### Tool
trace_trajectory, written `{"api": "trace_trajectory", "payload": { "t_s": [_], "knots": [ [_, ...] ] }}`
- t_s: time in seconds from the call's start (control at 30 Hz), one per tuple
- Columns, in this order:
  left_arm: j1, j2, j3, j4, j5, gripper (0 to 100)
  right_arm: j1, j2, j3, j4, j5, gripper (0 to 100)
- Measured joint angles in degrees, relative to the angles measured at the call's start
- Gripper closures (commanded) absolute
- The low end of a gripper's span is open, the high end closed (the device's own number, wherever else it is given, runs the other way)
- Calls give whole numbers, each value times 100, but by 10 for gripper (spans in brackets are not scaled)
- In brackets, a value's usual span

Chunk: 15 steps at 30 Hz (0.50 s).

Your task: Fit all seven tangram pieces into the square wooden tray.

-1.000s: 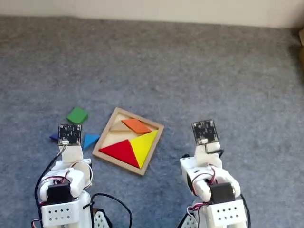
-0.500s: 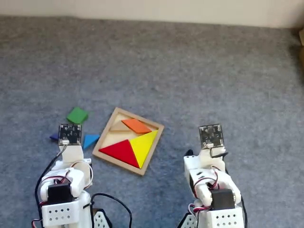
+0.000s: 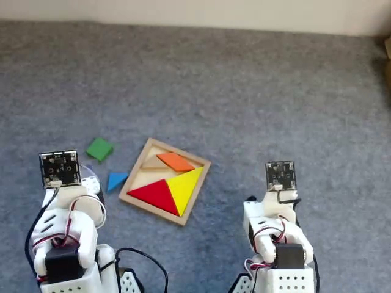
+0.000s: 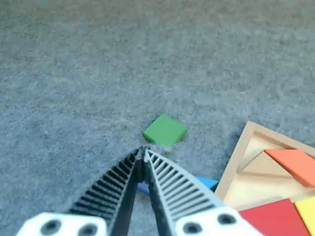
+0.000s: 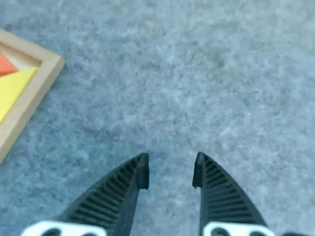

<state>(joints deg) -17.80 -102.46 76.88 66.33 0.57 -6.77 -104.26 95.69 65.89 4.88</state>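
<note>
At mid-surface: tray (image 3: 134,171), set cornerwise between the two arms, part filled.
Inside tray: red triangle (image 3: 154,194) and yellow triangle (image 3: 186,185) edge to edge on the near side; orange piece (image 3: 176,161) toward the far corner; pale wood triangle beside it.
Loose: green square (image 3: 99,148) and blue triangle (image 3: 115,180) on the surface left of tray, apart from each other, blue triangle nearest the rim.
Left tool (image 4: 143,150): pressed together, nothing between; tip just short of green square in the wrist view; sliver of a darker blue piece underneath, shape not to be told.
Right tool (image 5: 170,162): spread apart, empty, above bare surface, tray corner off to one side.
Change, left: swung outward from tray over the last second; now covers the dark piece seen beside it earlier, leaves blue triangle in plain sight.
Change, right: shifted slightly right, away from tray.
Meaning: probably a pause between placements. Four pieces seated, none in hand, part of the job ahead. Remaining pieces all on the left side, so next pick likely for left tool, which needs opening first.
Risk: tray free on the surface, easily nudged out of place when seating a piece.
</note>
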Motion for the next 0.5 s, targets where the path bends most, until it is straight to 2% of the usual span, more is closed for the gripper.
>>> {"api": "trace_trajectory", "payload": {
  "t_s": [0.5],
  "knots": [
    [0, 0, 0, -53, 0, 987, 35, 0, 0, 62, 35, 843]
  ]
}}
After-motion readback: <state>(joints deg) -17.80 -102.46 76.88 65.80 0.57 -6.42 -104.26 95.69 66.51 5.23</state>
